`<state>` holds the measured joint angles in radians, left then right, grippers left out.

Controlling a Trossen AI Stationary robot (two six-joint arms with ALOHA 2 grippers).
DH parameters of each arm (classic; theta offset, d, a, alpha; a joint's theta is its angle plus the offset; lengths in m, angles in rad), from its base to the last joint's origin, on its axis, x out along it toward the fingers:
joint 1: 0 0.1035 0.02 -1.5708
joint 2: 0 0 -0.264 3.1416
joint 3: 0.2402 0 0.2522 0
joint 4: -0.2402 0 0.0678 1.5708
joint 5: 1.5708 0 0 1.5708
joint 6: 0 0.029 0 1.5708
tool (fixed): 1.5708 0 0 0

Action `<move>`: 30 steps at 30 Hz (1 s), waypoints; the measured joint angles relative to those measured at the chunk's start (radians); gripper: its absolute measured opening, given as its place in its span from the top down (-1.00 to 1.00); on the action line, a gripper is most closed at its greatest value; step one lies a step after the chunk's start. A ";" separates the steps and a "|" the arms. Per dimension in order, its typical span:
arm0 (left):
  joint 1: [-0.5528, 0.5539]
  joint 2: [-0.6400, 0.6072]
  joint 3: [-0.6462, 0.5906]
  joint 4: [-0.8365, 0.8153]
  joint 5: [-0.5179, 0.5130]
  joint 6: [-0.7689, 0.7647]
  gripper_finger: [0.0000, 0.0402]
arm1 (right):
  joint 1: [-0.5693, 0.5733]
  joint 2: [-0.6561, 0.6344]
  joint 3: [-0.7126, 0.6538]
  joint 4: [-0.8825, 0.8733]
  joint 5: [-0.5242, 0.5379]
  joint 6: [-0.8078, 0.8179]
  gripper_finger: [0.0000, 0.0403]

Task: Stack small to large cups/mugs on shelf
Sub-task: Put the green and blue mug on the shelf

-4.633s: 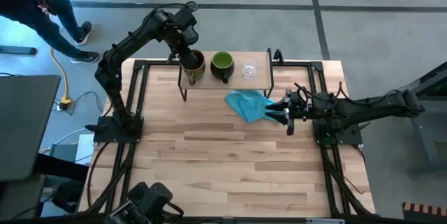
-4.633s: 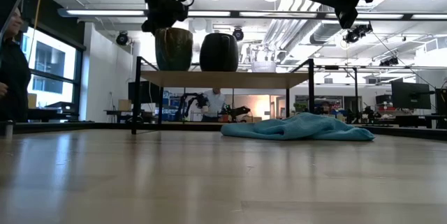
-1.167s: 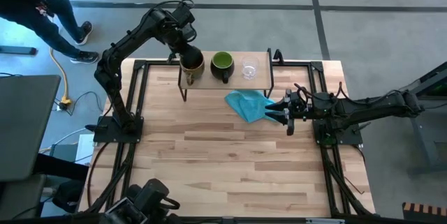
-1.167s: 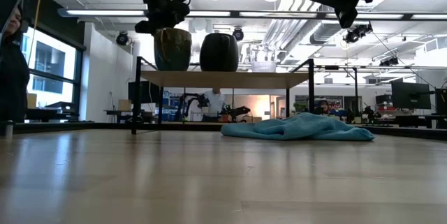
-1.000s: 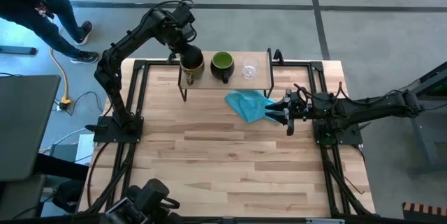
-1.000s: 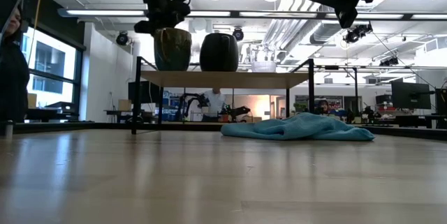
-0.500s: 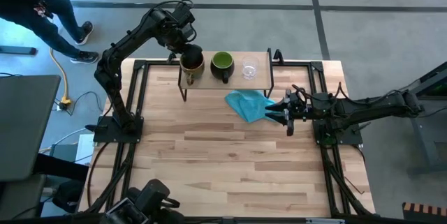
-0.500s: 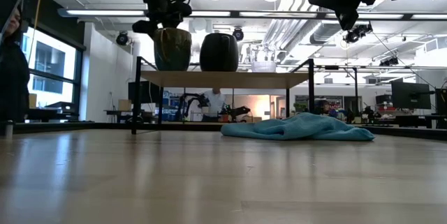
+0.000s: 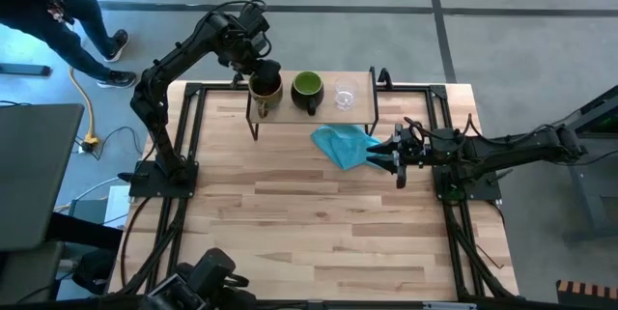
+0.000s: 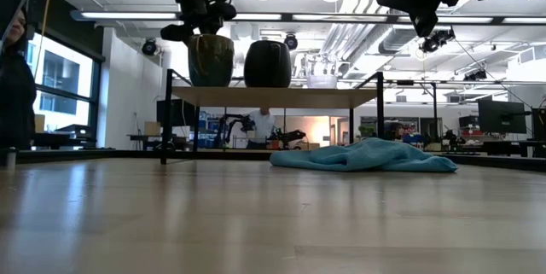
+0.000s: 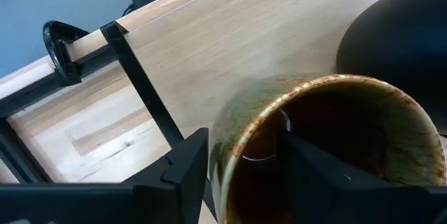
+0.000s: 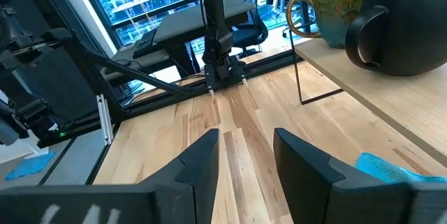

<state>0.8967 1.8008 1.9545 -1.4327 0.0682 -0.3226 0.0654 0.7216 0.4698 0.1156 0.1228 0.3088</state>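
On the low light-wood shelf on thin black legs (image 9: 311,114), the large tan-brown glazed mug (image 9: 266,89) stands at the left end. The left gripper (image 11: 241,161) is at its rim, fingers spread, one outside the wall and one inside, with a gap showing. Next comes the dark mug with green inside (image 9: 307,90), then the small clear glass cup (image 9: 345,93). A crumpled blue cloth (image 9: 342,143) lies on the table, the right gripper (image 9: 390,154) well above the tabletop, fingers apart.
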 joint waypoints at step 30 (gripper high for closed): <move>-0.034 0.000 0.000 -0.028 -0.043 -0.102 0.74 | 0.001 0.000 0.000 -0.023 -0.053 -0.002 0.36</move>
<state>0.8631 1.8004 1.9545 -1.4606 0.0247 -0.4244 0.0662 0.7216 0.4698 0.0929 0.0698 0.3067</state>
